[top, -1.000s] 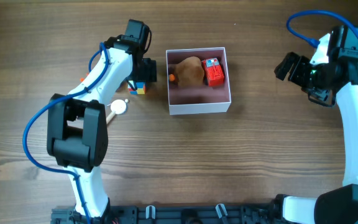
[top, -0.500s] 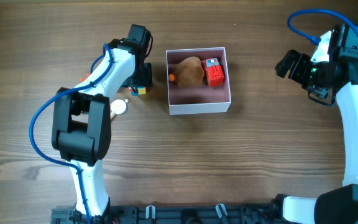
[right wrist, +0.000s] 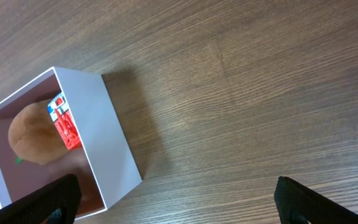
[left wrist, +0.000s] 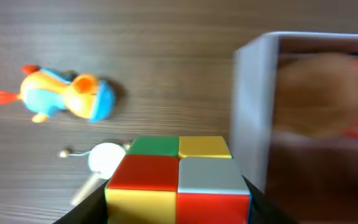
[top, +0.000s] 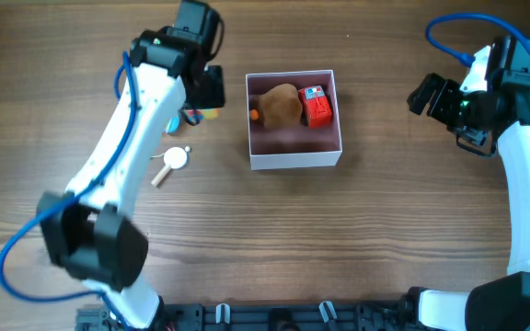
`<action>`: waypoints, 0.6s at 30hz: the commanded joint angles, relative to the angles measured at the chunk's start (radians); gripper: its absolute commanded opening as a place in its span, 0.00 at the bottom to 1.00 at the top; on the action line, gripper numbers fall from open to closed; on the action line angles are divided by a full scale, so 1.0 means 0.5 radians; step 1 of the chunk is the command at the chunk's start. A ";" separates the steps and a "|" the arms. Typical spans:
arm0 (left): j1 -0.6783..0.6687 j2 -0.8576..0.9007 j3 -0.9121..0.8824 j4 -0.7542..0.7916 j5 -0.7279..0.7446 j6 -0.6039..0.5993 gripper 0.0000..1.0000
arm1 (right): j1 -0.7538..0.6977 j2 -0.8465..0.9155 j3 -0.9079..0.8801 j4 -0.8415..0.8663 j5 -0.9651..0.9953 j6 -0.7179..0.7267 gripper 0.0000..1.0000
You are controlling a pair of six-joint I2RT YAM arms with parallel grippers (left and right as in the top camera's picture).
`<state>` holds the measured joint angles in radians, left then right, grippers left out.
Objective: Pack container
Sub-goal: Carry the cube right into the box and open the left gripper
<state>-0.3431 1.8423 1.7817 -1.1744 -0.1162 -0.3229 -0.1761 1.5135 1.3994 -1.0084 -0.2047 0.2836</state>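
1. The left gripper (left wrist: 178, 206) is closed on a multicoloured cube (left wrist: 179, 177). In the left wrist view its dark fingers press on the left and right sides of the cube.
2. The visible faces of the cube show red, yellow, green and white squares. The cube is well above the tabletop (top: 274, 239).
3. From overhead, the cube is just left of the container (top: 294, 158), close to its left wall but not touching it.
4. The container stands upright on the tabletop, a little above the middle of the overhead view, between the two arms. Its outer walls are white and its inside is dusty pink.
5. Two things lie in the far part of the container: a brown rounded soft toy (top: 280, 106) on the left and a small red box (top: 316, 106) on the right. They are next to each other.
6. A small orange and blue toy bird (left wrist: 61, 99) lies on the tabletop left of the cube, apart from it.
7. A white round piece on a pale stick (top: 174, 158) lies near the bird, on the side closer to the robot.
8. The right gripper (right wrist: 179, 208) is wide open and holds nothing. It is over bare wood, well apart from the right side of the container.
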 commanded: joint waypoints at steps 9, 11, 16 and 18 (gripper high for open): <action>-0.762 0.201 0.037 0.500 -0.122 -0.738 0.52 | -0.008 0.008 0.013 0.008 0.025 0.014 1.00; -0.806 0.311 0.037 0.564 -0.123 -0.775 0.52 | -0.008 0.008 0.013 0.008 0.025 0.015 0.99; -0.907 0.552 0.037 0.711 -0.210 -0.781 0.52 | -0.008 0.008 0.013 0.008 0.025 0.014 1.00; -0.929 0.593 0.037 0.726 -0.202 -0.785 0.52 | -0.008 0.008 0.013 0.008 0.025 0.014 1.00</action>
<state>-0.7860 2.1105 1.7889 -0.8238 -0.1783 -0.6941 -0.1761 1.5135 1.3994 -1.0084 -0.2043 0.2836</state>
